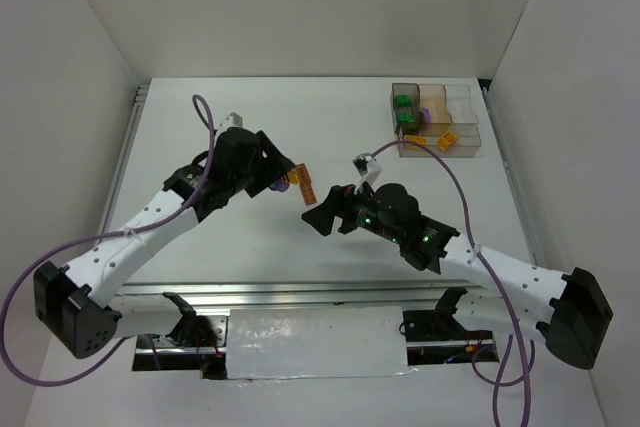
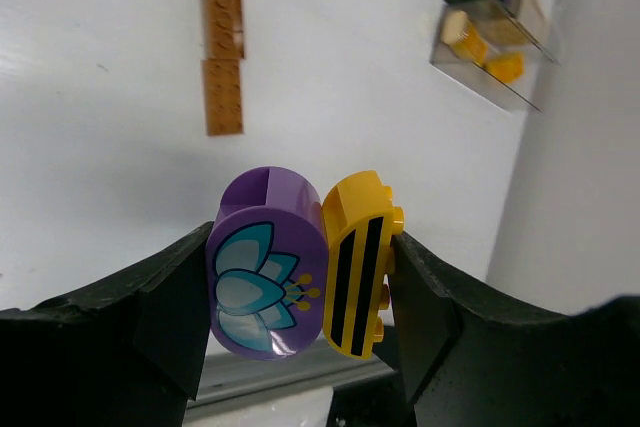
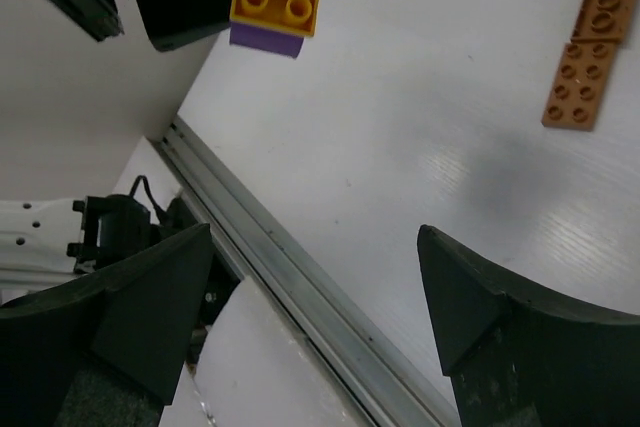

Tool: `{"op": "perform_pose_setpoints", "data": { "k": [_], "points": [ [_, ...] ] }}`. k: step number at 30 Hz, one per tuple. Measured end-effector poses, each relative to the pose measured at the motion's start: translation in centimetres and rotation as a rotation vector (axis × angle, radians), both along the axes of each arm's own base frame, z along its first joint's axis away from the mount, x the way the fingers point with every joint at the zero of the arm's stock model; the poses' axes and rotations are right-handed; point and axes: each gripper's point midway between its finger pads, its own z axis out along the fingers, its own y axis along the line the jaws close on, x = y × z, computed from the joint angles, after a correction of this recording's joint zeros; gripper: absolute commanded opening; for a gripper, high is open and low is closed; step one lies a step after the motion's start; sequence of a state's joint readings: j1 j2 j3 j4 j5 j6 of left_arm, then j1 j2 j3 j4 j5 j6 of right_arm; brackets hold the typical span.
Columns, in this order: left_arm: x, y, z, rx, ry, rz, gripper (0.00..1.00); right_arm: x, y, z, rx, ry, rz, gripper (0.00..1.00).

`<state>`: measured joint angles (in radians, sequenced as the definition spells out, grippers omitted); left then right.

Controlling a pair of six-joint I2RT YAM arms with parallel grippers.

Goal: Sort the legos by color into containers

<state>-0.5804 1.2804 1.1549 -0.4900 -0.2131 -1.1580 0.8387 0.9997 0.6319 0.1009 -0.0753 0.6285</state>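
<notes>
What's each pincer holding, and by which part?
Left pincer clamps a purple round lotus-printed plastic brick and yellow black-striped plastic brick together by their outer faces. Right pincer holds nothing.

A pair of legos (image 2: 300,267) sits side by side in my left pincer (image 2: 300,297). Flat legos (image 1: 307,187) lie end to end on the table (image 1: 250,107) just right of it; my tray (image 1: 466,107) stands at the far right.

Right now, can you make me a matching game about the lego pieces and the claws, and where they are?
1 purple flower piece
2 brown plates
3 green brick
4 right gripper

A in the tray
B flat on the table
C open and empty
D squeezed in the left gripper

Pairs: 1-D, 2-B, 3-A, 4-C
</notes>
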Motion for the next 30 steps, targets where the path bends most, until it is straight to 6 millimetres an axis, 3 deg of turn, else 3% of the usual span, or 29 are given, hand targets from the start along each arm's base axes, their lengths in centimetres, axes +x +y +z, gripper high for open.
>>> {"op": "perform_pose_setpoints", "data": {
  "k": [4,8,13,18,21,22,24,25,27,29,30],
  "points": [
    [-2.4,-1.0,2.2,-0.047,-0.046,-0.054,0.00,-0.4,1.8,1.6,0.056,-0.059,-0.005,0.88],
    [-3.7,-1.2,1.9,-0.060,-0.035,-0.069,0.00,-0.4,3.2,2.1,0.065,-0.092,-0.043,0.86],
    [-5.2,-1.7,1.3,-0.066,-0.015,-0.094,0.00,1.1,4.4,2.9,0.062,-0.123,-0.126,0.85],
    [-5.7,-2.2,1.6,-0.078,-0.019,-0.107,0.00,2.5,5.3,3.9,0.061,-0.147,-0.205,0.75],
    [-5.6,-2.2,2.2,-0.096,-0.037,-0.100,0.00,3.1,5.8,3.8,0.049,-0.148,-0.231,0.43],
    [-5.5,-2.1,2.2,-0.095,-0.042,-0.095,0.00,3.0,6.1,4.1,0.064,-0.146,-0.226,0.22],
    [-5.3,-2.0,2.5,-0.104,-0.056,-0.084,0.00,3.2,6.2,4.4,0.090,-0.132,-0.245,0.05],
    [-5.2,-2.0,2.8,-0.110,-0.066,-0.079,0.00,3.3,6.3,4.7,0.106,-0.135,-0.245,0.00],
    [-5.2,-2.0,3.0,-0.112,-0.075,-0.081,0.03,3.4,6.3,4.9,0.111,-0.144,-0.248,0.00],
    [-5.2,-2.0,3.0,-0.114,-0.077,-0.082,0.16,3.3,6.3,4.9,0.125,-0.151,-0.247,0.00],
    [-5.2,-1.9,2.9,-0.111,-0.077,-0.084,0.39,3.3,6.3,4.8,0.134,-0.156,-0.245,0.00]
  ]
}}
